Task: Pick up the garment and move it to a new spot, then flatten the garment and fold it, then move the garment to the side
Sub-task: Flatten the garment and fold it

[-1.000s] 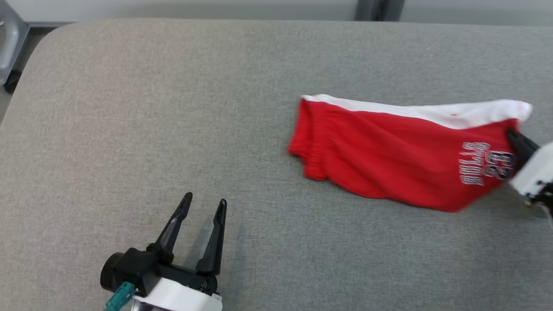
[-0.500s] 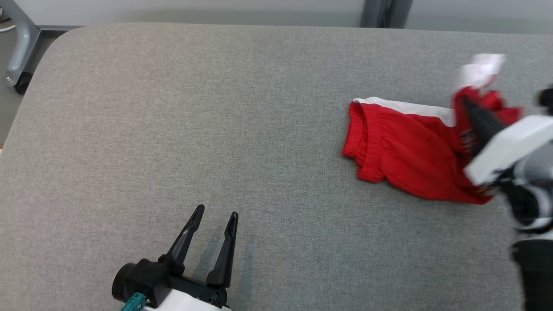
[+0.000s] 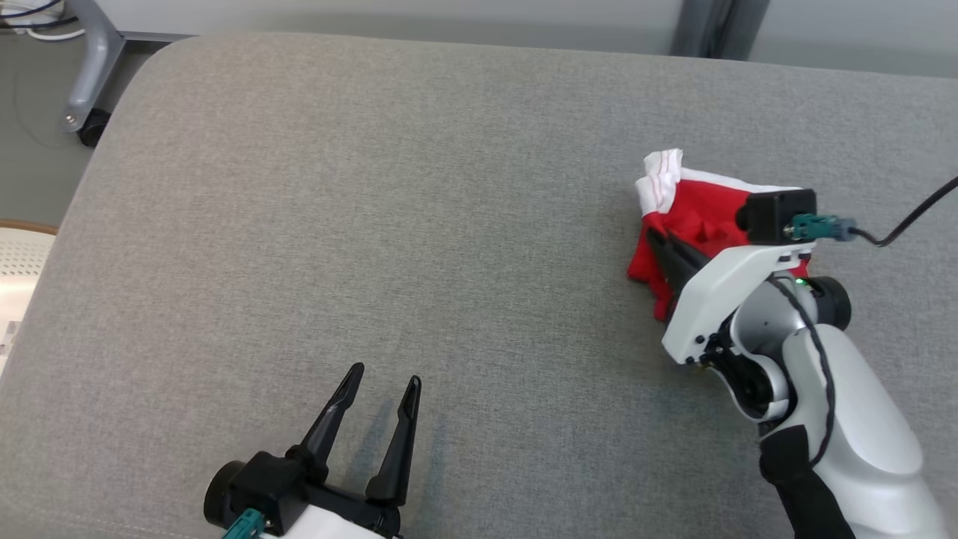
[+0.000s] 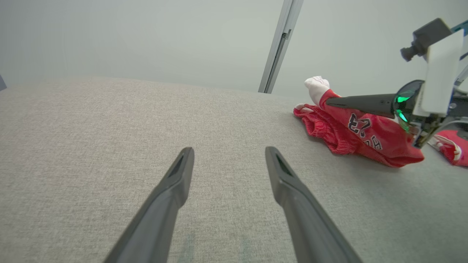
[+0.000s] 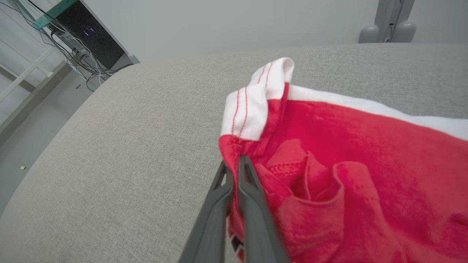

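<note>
The red jersey garment with white trim and dark numerals (image 3: 696, 213) lies bunched on the grey fabric-covered table (image 3: 374, 187). One fold is pinched between the fingers of the right tool (image 3: 656, 239), which are closed tight on the cloth. A white hem (image 5: 256, 98) stands up just beyond the fingertips. The rest trails behind and beside that tool, seemingly resting on the table. The left tool (image 3: 385, 374) hovers well apart to the left, fingers spread, holding nothing.
</note>
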Motion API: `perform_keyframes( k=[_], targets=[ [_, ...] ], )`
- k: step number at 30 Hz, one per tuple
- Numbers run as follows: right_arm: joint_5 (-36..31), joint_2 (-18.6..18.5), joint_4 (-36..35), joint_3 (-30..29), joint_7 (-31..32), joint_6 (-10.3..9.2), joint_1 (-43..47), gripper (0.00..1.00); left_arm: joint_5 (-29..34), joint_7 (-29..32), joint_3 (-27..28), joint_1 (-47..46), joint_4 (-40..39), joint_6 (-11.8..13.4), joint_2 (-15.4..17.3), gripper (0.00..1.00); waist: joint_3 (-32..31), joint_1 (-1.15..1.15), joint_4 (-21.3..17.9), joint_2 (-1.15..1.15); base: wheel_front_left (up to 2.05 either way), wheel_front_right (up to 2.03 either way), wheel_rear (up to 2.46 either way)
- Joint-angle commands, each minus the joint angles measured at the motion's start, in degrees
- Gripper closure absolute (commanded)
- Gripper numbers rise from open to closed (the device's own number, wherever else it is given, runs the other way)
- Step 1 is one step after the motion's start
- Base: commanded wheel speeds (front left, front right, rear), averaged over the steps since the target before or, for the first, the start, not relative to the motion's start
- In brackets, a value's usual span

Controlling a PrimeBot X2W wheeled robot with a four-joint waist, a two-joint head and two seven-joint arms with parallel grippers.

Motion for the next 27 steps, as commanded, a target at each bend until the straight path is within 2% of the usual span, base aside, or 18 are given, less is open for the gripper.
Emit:
perform_keyframes(
  k=[1,3,4,5,6,9,12,17,18,20,23,27],
  targets=[
    [0.25,-0.16,0.61,0.34,-0.68,0.03,-0.70,1.00,0.10,-0.26,0.21,0.49,0.12,-0.14,0.19,0.00,-0.17,0.00,0.41,0.00,0.00,0.00,0.00],
    [0.97,-0.17,2.85,1.66,-1.87,0.03,-1.32,1.00,0.09,-0.25,0.28,0.73,0.36,-0.23,0.06,0.00,-0.28,0.00,0.70,0.00,0.00,0.00,0.00],
    [1.10,-0.17,3.74,2.49,-2.51,0.03,-1.56,0.82,0.13,-0.25,0.39,0.78,0.42,-0.25,0.00,0.00,-0.36,0.00,0.75,0.00,0.00,0.00,0.00],
    [1.22,-0.16,4.31,3.31,-3.16,0.03,-1.86,0.51,0.11,-0.26,0.56,0.78,0.44,-0.25,-0.03,0.00,-0.42,0.00,0.71,0.00,0.00,0.00,0.00],
    [1.30,-0.18,4.57,4.00,-3.90,0.03,-2.00,0.00,0.10,-0.25,0.75,0.78,0.48,-0.26,-0.06,0.00,-0.51,0.00,0.60,0.00,0.00,0.00,0.00],
    [-0.19,-0.19,2.97,5.67,-6.73,0.03,-1.67,0.00,-0.07,-0.25,1.45,1.43,0.65,-0.18,-0.16,0.00,-1.38,0.00,-0.12,0.00,0.00,0.00,0.00],
    [-0.25,-0.20,-2.37,5.86,-7.92,0.03,0.94,0.00,-0.09,-0.25,2.62,2.36,0.39,0.24,-0.19,0.00,-2.64,0.00,-1.30,0.00,0.00,0.00,0.00],
    [0.28,-5.05,-16.38,-0.04,-5.73,0.02,5.43,0.00,0.59,-0.26,3.73,2.73,-0.69,0.13,-0.31,0.00,-2.33,0.00,-2.47,0.00,0.00,0.00,0.00],
    [0.42,-5.99,-18.12,-2.18,-5.13,0.03,6.36,0.53,0.67,-0.25,3.75,2.52,-0.90,-0.03,-0.27,0.00,-1.92,0.00,-2.50,0.00,0.00,0.00,0.00],
    [0.48,-8.25,-20.12,-7.59,-3.57,0.03,8.16,1.00,0.89,-0.26,3.30,1.67,-1.19,-0.41,-0.35,0.00,-0.26,0.00,-2.11,0.00,0.00,0.00,0.00],
    [1.02,-10.01,-17.39,-9.51,-2.80,0.03,8.74,1.00,1.03,-0.26,2.81,0.72,-0.79,-0.82,-0.38,0.00,1.33,0.00,-1.40,0.00,0.00,0.00,0.00],
    [1.79,-11.07,-10.99,-7.37,-3.99,0.03,7.44,1.00,1.08,-0.26,2.59,-0.40,-0.14,-1.23,-0.41,0.00,2.60,0.00,-0.29,0.00,0.00,0.00,0.00]
  ],
)
